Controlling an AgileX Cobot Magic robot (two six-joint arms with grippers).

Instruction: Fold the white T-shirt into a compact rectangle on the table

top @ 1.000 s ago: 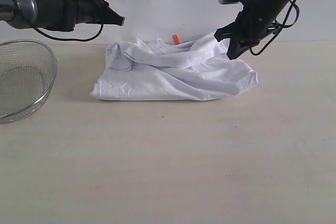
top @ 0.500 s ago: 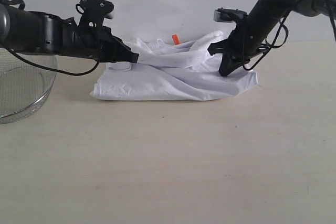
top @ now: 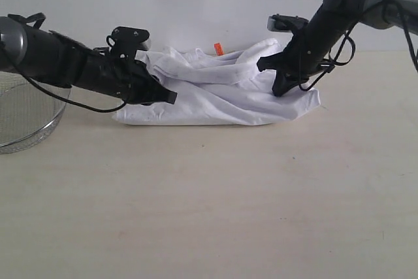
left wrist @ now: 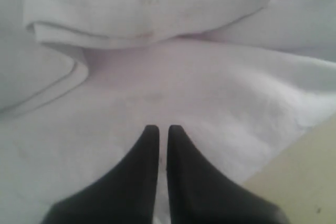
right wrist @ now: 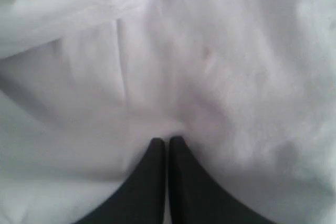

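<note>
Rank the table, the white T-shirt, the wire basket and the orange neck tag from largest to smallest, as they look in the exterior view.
1. table
2. white T-shirt
3. wire basket, partly cut off and hidden
4. orange neck tag

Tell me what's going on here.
Two robot arms are folding a white shirt on the table. The shirt lies bunched, only roughly folded. The left claw is shut at its left edge, the right claw shut at its right side; whether either pinches cloth is unclear.

Rumpled white T-shirt on table
</note>
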